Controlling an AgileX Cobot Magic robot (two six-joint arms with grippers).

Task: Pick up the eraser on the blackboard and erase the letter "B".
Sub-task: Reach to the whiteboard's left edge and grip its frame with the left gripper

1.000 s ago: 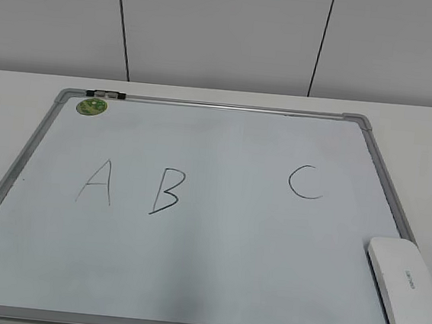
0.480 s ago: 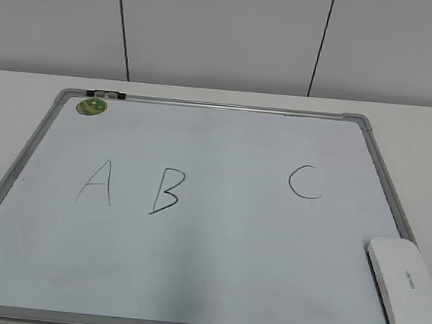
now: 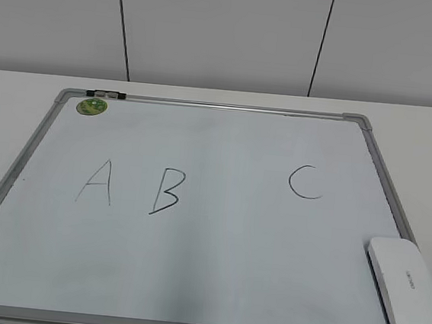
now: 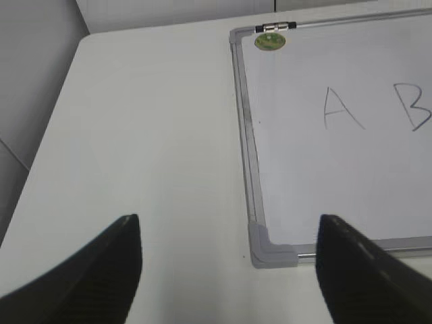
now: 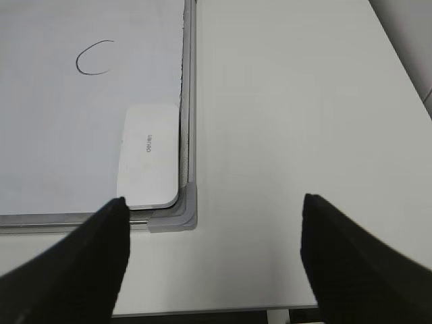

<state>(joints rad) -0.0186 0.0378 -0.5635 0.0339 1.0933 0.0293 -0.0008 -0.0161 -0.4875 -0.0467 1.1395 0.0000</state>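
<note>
white plastic, rounded at the corners, the eraser (image 3: 406,290) lies flat on the blackboard (image 3: 214,261) in its near right corner, tucked against the silver frame, small grey lettering on its top. the board rests on a pale table (image 3: 424,144), with a round green sticker (image 3: 93,106) and a small black clip (image 3: 105,93) at its far left corner. three handwritten capitals cross the surface: the letter "a" (image 3: 97,182) at left, the letter "b" (image 3: 167,191) just beside it and unsmudged, and the letter "c" (image 3: 306,181) well apart to the right, beyond the eraser.

neither arm shows in the exterior view. from the right wrist, the right pincer (image 5: 214,260) hangs above the table just off the board's near right corner, its two dark fingers (image 5: 74,270) spread wide with nothing between them; the eraser (image 5: 148,164) sits ahead of the left finger, untouched. from the left wrist, the left pincer (image 4: 229,270) is likewise splayed apart and holds nothing, poised over the grey corner piece (image 4: 270,246) at the board's near left corner, with the "a" (image 4: 339,108) and part of the "b" (image 4: 415,106) visible beyond.
</note>
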